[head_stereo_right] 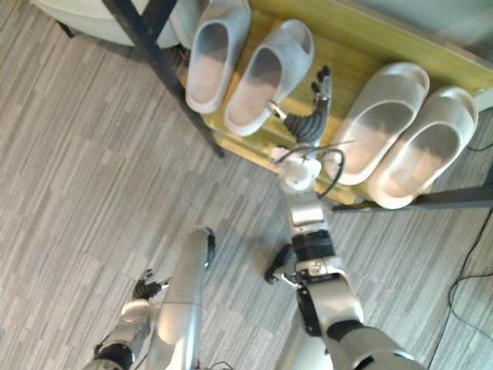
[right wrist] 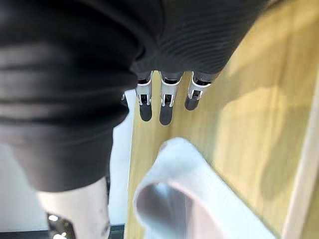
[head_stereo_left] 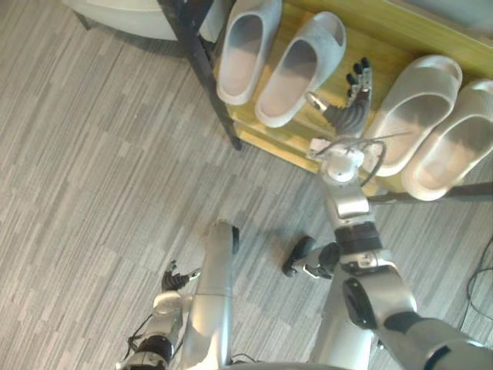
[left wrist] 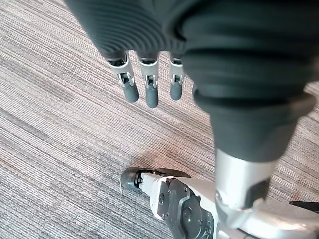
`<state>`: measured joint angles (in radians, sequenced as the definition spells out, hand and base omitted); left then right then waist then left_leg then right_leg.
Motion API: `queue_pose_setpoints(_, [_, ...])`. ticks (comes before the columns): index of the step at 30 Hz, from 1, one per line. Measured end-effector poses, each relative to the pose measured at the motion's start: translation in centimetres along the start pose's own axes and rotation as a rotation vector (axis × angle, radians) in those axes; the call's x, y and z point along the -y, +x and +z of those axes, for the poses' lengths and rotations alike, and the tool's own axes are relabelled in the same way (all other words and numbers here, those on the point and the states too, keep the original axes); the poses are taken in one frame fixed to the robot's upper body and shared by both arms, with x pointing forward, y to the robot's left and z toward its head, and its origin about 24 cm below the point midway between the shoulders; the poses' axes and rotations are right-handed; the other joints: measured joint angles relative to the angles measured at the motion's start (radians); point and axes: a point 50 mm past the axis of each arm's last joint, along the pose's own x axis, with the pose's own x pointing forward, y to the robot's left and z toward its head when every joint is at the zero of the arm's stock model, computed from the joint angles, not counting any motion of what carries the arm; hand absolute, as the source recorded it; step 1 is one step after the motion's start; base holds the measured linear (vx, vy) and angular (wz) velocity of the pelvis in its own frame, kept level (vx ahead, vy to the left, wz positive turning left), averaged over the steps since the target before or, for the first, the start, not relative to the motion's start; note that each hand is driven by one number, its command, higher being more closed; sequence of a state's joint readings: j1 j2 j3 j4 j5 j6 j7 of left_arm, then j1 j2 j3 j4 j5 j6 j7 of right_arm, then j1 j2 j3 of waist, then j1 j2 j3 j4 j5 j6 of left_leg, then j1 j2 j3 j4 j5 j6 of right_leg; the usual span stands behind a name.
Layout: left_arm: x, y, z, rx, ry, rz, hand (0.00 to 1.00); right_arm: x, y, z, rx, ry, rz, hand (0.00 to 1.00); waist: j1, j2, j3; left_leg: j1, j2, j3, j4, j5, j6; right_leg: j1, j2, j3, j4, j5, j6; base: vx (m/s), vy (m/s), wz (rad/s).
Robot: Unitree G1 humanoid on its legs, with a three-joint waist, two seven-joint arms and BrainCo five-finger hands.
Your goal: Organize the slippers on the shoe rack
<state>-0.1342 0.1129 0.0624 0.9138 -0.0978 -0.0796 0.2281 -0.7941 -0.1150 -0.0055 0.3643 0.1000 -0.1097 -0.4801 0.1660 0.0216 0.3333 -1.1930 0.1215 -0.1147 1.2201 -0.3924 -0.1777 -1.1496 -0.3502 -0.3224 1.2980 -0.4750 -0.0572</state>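
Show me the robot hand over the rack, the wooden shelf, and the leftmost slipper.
right robot hand [head_stereo_left: 348, 114], left eye view, ribbed back
wooden shelf [head_stereo_left: 381, 45], left eye view, bare wood
leftmost slipper [head_stereo_left: 243, 62], left eye view, insole

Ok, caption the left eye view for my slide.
Right hand open over the shoe rack between grey slippers and white slippers; left hand low over the floor.

Silver-grey arms [head_stereo_left: 212, 293] end in dark ribbed wrist covers [left wrist: 234, 74] and silver fingers [left wrist: 150, 92] with dark tips.
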Motion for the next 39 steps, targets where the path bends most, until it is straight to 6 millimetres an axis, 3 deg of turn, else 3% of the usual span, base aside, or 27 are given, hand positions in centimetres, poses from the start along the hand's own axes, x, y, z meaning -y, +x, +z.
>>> queue_pose_setpoints(12, [0.0, 0.0, 0.0, -0.001, -0.017, -0.007, 0.0, -1.1, 0.8, -0.6, -0.097, 0.224, 0.088, 0.0, 0.004, -0.001, 0.0, 0.003, -0.007, -0.005, -0.03, 0.011, -0.008, 0.003, -0.002, -0.012, -0.015, 0.005, -0.009, 0.0, 0.001, 0.01])
queue_pose_setpoints(26, [0.3, 0.0, 0.0, 0.0, -0.022, -0.014, 0.0, -2.7, 2.9, 0.6, -0.118, 0.289, 0.098, 0.0, 0.016, 0.0, 0.0, -0.016, -0.027, -0.031, -0.033, 0.024, -0.012, 0.011, -0.02, -0.042, -0.011, -0.005, 0.002, -0.01, 0.01, 0.06])
queue_pose_setpoints(39, [0.5, 0.0, 0.1, 0.005, -0.007, -0.016, 0.0, -1.8, 3.7, 0.8, -0.114, 0.283, 0.08, 0.0, 0.022, 0.001, -0.001, -0.023, -0.025, -0.034, -0.033, 0.027, -0.013, 0.006, -0.019, -0.044, -0.01, -0.004, 0.0, 0.0, 0.0, 0.0])
